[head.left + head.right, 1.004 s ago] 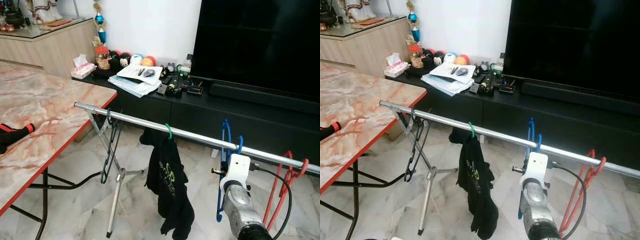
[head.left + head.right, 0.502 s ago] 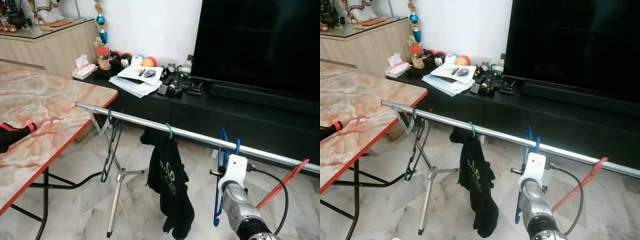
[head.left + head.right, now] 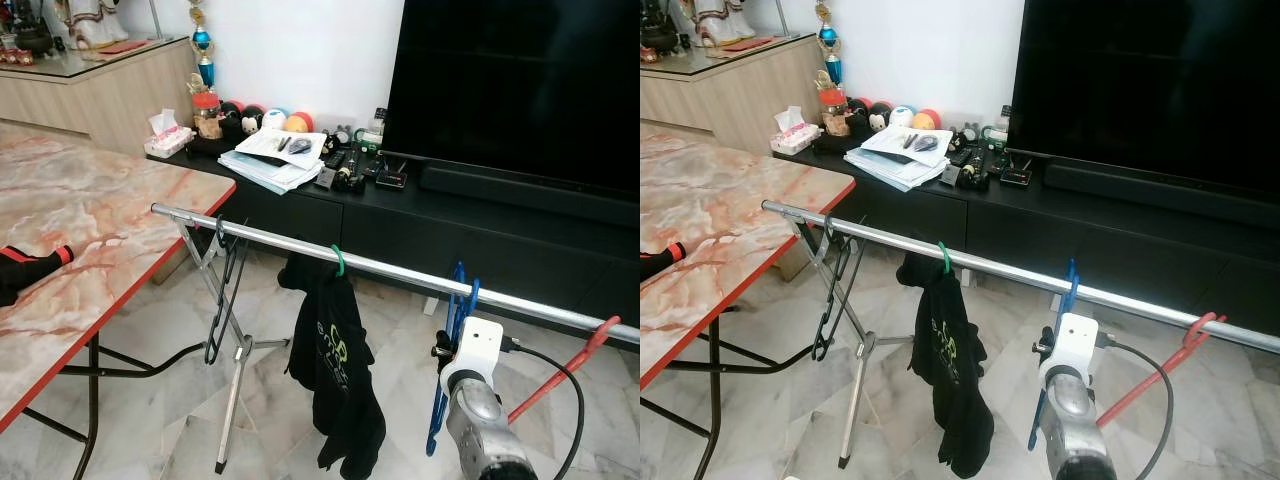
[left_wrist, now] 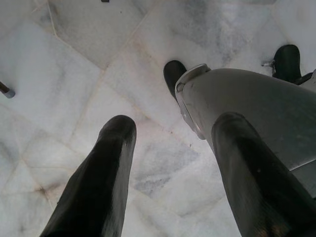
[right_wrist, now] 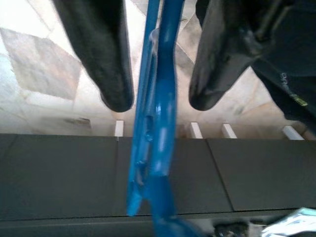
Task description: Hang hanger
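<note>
The blue hanger (image 3: 455, 330) hangs hooked over the silver rail (image 3: 380, 268) at lower right of the head view, right of the black garment (image 3: 335, 375) on its green hook. The right tool (image 5: 159, 101) has its fingers (image 5: 106, 59) apart, one each side of the blue plastic, not pressing it. The left tool (image 4: 173, 163), fingers apart, points at the marble floor (image 4: 64, 79).
</note>
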`<state>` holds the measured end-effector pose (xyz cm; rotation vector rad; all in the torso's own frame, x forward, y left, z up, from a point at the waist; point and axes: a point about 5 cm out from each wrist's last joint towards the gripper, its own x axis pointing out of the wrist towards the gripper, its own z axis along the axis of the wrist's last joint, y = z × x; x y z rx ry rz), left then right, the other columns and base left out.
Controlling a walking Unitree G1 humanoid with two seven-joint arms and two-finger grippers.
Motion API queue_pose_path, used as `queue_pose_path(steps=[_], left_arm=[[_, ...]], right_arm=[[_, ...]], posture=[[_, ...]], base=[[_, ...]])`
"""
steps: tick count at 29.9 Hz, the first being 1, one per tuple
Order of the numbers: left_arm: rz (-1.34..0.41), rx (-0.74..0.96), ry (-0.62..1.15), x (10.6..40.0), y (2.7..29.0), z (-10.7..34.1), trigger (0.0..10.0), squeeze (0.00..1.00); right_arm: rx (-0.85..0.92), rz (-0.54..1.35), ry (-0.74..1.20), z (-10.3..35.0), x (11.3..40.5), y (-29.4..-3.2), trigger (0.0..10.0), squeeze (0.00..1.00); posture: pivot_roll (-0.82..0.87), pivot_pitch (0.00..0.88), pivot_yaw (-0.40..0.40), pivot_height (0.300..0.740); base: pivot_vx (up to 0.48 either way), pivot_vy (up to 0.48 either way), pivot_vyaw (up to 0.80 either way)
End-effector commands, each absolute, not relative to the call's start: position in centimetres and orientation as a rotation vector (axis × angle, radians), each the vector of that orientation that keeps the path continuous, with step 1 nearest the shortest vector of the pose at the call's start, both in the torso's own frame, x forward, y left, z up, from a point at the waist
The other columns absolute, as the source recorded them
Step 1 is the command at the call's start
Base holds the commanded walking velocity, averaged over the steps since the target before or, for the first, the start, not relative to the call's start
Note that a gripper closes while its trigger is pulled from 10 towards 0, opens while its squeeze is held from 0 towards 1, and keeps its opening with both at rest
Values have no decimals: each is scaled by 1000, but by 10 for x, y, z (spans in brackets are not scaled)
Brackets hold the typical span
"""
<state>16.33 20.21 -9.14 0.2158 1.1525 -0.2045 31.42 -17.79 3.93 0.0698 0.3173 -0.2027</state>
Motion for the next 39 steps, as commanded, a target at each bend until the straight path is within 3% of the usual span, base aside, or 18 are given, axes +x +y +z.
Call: queue_pose_path(steps=[1,5,14,15,16,39], left_arm=[[-204,219,1170,159,204,-93,10000,0],[-204,224,1166,158,205,-93,10000,0],[-172,238,1150,158,207,-93,10000,0],[-168,246,1151,158,208,-93,10000,0],[-171,252,1154,158,209,-93,10000,0],[-165,241,1146,159,210,-92,10000,0]], right_arm=[[37,-170,232,50,310,-177,10000,1000],[10,-140,113,65,289,-181,10000,1000],[-3,-183,46,81,254,-194,10000,1000],[-16,-193,44,82,250,-195,10000,835],[-16,-208,52,82,247,-196,10000,0],[46,-243,101,81,256,-194,10000,0]], posture=[[5,19,17,740],[-11,1,18,740],[-22,0,29,740],[-24,0,32,740],[-25,0,35,740],[-17,0,35,740]], base=[[0,0,0],[0,0,0],[0,0,0],[0,0,0],[0,0,0],[0,0,0]])
